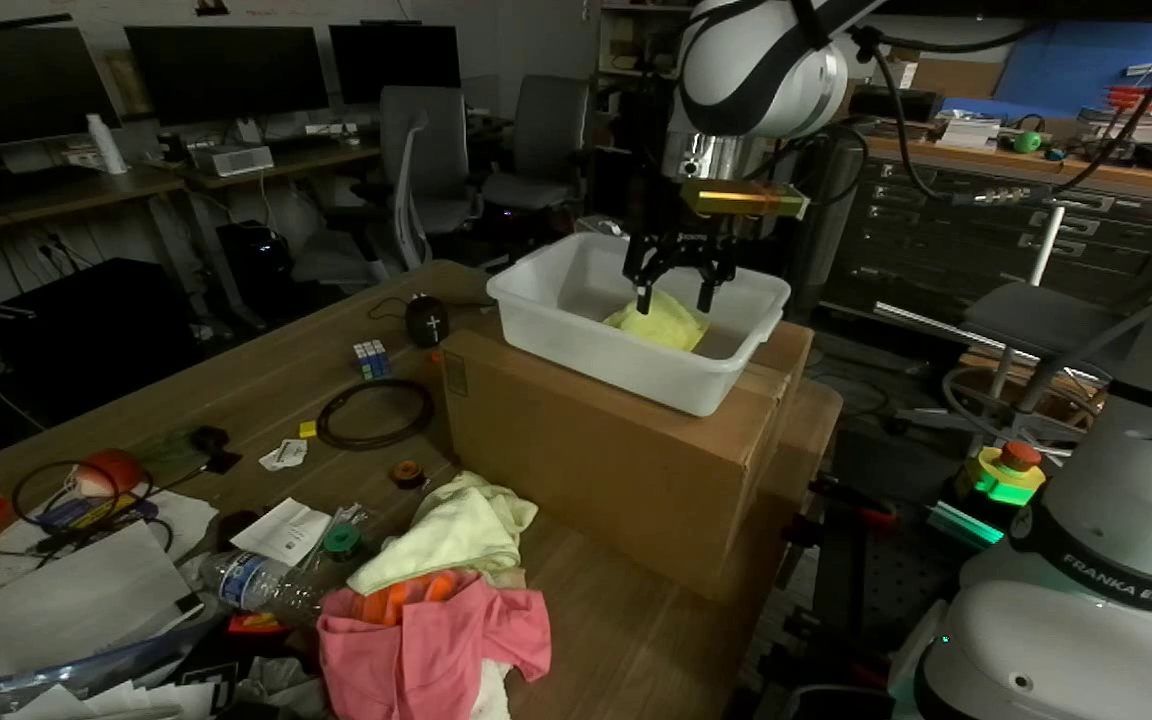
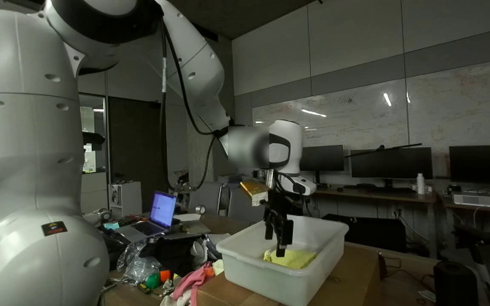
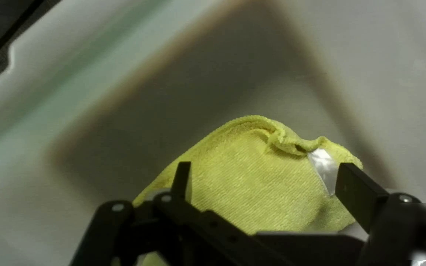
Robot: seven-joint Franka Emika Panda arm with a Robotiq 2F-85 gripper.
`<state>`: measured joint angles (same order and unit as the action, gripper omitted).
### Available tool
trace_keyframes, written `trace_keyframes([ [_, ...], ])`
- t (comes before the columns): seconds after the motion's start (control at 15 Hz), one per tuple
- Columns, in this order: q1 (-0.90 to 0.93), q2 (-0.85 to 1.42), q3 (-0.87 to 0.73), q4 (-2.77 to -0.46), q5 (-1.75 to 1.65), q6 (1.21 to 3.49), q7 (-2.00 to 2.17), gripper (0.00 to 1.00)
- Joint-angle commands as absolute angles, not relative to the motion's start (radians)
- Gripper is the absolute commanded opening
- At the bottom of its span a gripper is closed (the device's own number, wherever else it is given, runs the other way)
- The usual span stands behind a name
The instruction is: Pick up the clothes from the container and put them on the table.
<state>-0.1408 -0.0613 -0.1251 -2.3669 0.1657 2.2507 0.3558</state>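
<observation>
The cloth (image 1: 661, 324) in the bin (image 1: 601, 358) awaits your wide jaws; lower left, the bench (image 1: 626, 645) holds other clothes (image 1: 446, 630) (presumably done).

In an exterior view, the tub (image 1: 608, 366) stands on a cardboard box (image 1: 591, 465); the table (image 1: 626, 655) bears both. In the tub lies a cloth (image 1: 667, 325), with the gripper (image 1: 675, 298) over it. Left of the tub are a Rubik's Cube (image 1: 372, 360) and a coil (image 1: 361, 446). Before it, to the left, lie a heap of clothes (image 1: 441, 635) and a water bottle (image 1: 244, 580). Behind it, to the left, stand office chairs (image 1: 426, 140); to its right, an emergency-stop button (image 1: 1006, 476).
</observation>
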Motion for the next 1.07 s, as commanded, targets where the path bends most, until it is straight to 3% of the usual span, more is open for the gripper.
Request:
trace_keyframes([
  [0.0,-0.137,-0.049,-0.122,-2.375,0.168,2.299,0.368,1.0],
  [1.0,-0.089,0.094,-0.119,-2.36,-0.061,2.395,0.536,1.0],
])
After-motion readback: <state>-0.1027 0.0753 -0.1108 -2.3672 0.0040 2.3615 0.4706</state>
